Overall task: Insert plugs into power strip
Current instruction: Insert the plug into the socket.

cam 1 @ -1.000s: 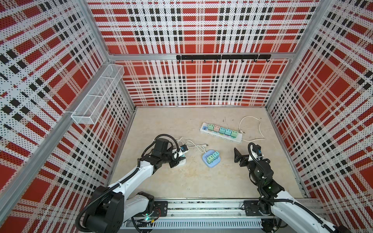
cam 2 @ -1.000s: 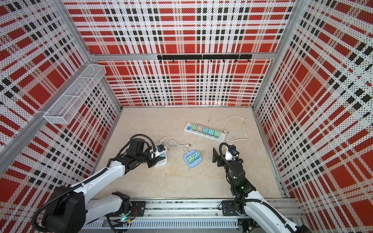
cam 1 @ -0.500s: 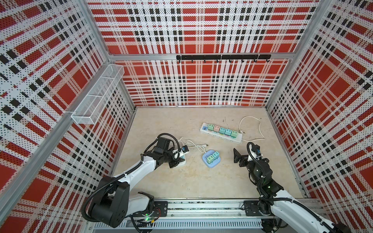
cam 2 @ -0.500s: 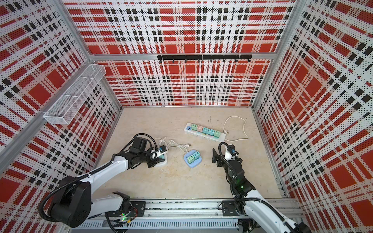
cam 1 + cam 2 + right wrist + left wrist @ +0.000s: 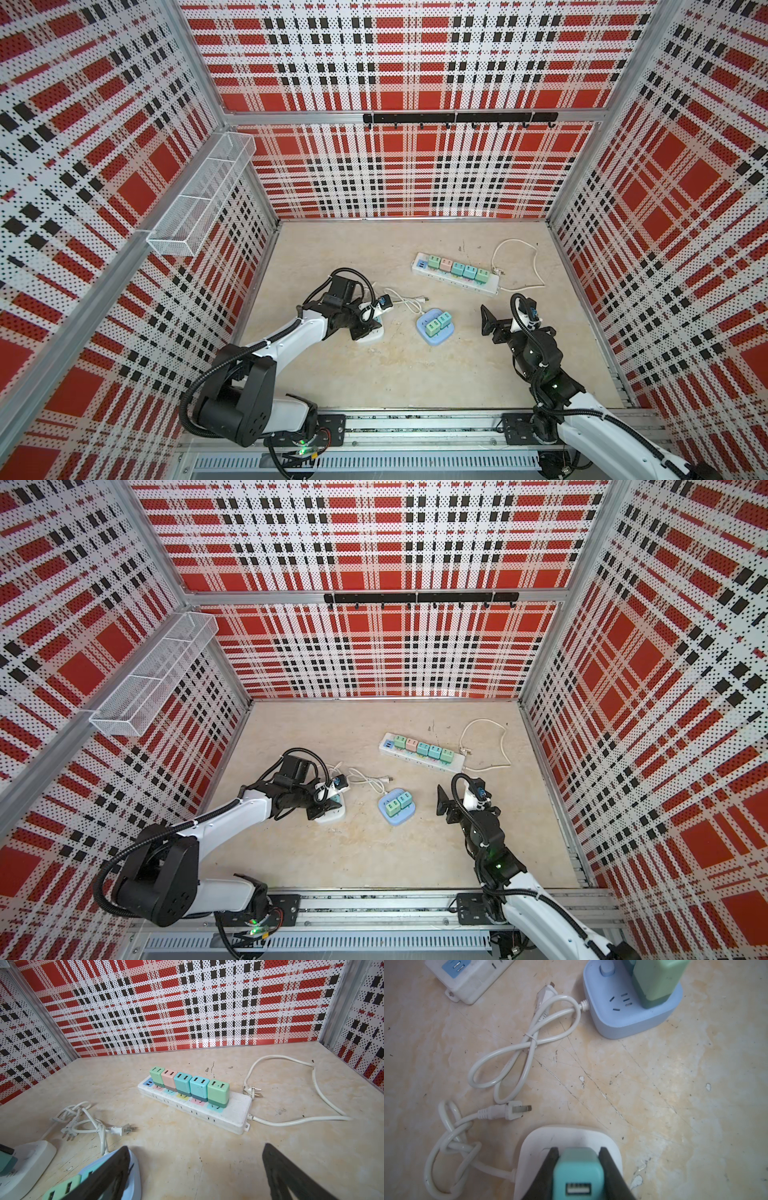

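Left gripper [image 5: 578, 1150]: jaws closed tight on a teal plug [image 5: 578, 1169], one finger on each side face, USB port toward the wrist camera. Plug sits at the top face of the white square power strip [image 5: 571, 1136]. Prongs are hidden, so I cannot tell how deep they are seated. In both top views this strip lies on the table [image 5: 395, 374] under the gripper, on the robot's left side.

Right gripper [image 5: 196, 1146]: jaws spread wide, nothing between them. In a top view it hangs near the blue square power strip [image 5: 430, 341], not touching it.

Blue square power strip: one mint and one teal plug stand upright in it, side by side. One socket beside them shows bare in the left wrist view.

Long power strip [image 5: 234, 1111], farther back on the table: row of five plugs [image 5: 182, 1083] standing in it close together. Order is mint, pink, teal, teal, mint.

White cords [image 5: 529, 1047] lie looped between the two square strips.
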`<act>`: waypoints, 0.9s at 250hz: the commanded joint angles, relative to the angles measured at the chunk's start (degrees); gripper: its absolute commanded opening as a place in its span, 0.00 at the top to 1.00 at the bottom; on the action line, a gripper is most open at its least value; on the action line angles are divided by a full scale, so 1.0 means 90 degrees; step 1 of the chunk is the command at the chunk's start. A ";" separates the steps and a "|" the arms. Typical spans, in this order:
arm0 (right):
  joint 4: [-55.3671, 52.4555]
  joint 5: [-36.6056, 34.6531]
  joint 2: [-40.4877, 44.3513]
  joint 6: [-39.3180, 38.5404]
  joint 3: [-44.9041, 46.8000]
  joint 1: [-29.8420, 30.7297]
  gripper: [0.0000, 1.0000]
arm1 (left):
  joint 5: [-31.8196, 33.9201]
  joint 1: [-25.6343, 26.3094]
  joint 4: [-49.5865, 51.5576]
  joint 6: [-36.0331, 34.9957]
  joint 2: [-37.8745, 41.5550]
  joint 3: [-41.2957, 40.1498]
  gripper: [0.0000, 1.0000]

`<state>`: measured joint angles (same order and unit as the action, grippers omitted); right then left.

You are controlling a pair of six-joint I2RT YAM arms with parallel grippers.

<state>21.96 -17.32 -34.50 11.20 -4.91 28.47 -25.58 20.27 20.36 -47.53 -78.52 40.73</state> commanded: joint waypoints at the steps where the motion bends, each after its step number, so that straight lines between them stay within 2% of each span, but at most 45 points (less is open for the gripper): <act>1: 0.0117 0.0032 0.0162 0.0033 0.0084 -0.0019 0.00 | -0.0437 -0.0073 -0.0169 -0.0134 -0.0025 -0.0141 1.00; 19: 0.0116 0.0042 0.0171 0.0032 0.0081 -0.0019 0.00 | -0.0720 -0.0247 -0.0811 0.0019 -0.0048 -0.0536 1.00; 34: 0.0104 0.0040 0.0162 0.0035 0.0079 -0.0019 0.00 | -0.0401 -0.0139 -0.0621 0.0039 -0.0076 -0.0505 1.00; 150: 0.0080 0.0042 0.0201 0.0043 0.0086 -0.0022 0.00 | -0.0745 -0.0083 -0.0551 0.0336 0.0035 -0.0477 1.00; 162: 0.0071 0.0041 0.0196 0.0044 0.0086 -0.0019 0.00 | -0.0563 0.0063 -0.0692 0.0481 0.0092 -0.0557 1.00; 181: 0.0070 0.0044 0.0215 0.0044 0.0086 -0.0027 0.00 | 0.0178 0.0566 -0.1043 0.0852 0.0107 -0.0713 1.00; 203: 0.0057 0.0040 0.0218 0.0044 0.0086 -0.0027 0.00 | 0.0786 0.1148 -0.1140 0.0742 0.0024 -0.0832 1.00; 225: 0.0057 0.0057 0.0213 0.0042 0.0086 -0.0020 0.00 | 0.0975 0.1087 -0.1148 0.0932 -0.0174 -0.0705 1.00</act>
<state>21.12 -17.12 -33.28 11.22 -4.80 28.45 -21.96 29.02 9.89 -41.30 -78.06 35.07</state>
